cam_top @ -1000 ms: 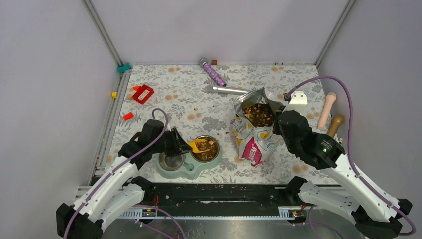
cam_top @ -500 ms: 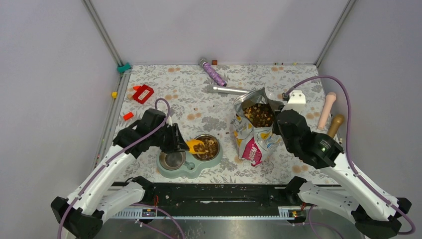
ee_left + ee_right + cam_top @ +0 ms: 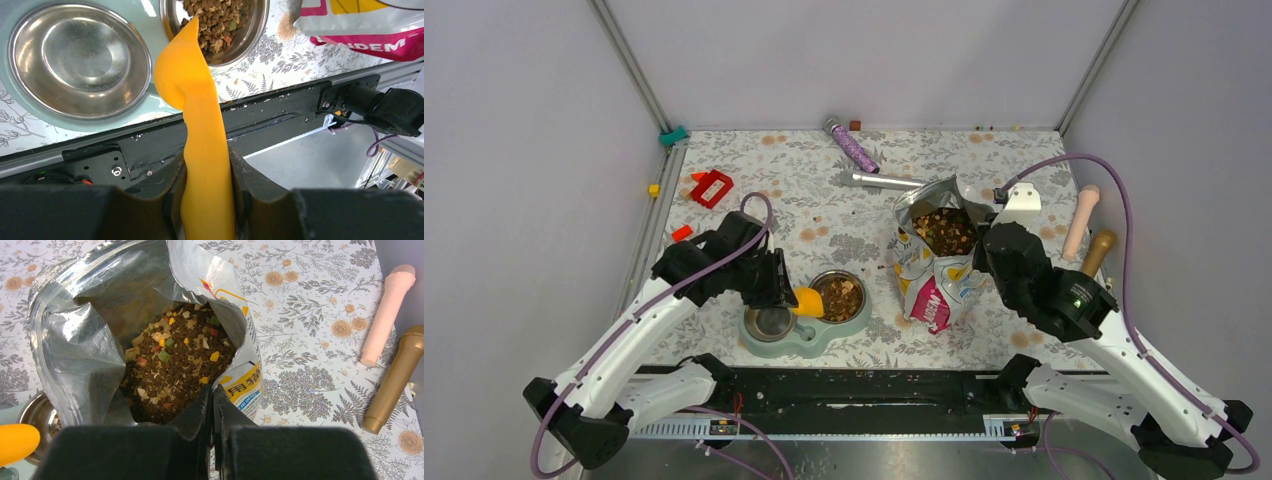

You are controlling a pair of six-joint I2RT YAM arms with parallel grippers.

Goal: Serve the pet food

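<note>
The pet food shows as brown kibble in the open foil bag (image 3: 944, 232), also in the right wrist view (image 3: 175, 370). More kibble fills the right steel bowl (image 3: 838, 296) of the pale green feeder (image 3: 809, 342); it also shows in the left wrist view (image 3: 215, 22). The left bowl (image 3: 77, 57) is empty. My left gripper (image 3: 207, 170) is shut on the handle of the orange scoop (image 3: 192, 90), whose head hangs turned over between the bowls (image 3: 808, 300). My right gripper (image 3: 212, 395) is shut on the bag's right rim.
A pink microphone (image 3: 1081, 220) and a gold one (image 3: 1098, 252) lie right of the bag. A silver tube (image 3: 884, 181) and a purple tube (image 3: 851, 145) lie behind it. Red pieces (image 3: 711, 188) sit far left. A black rail (image 3: 854, 390) runs along the near edge.
The left gripper has drawn the scoop left from over the right bowl and rolled it over; kibble no longer shows in it. The right arm and bag have not moved.
</note>
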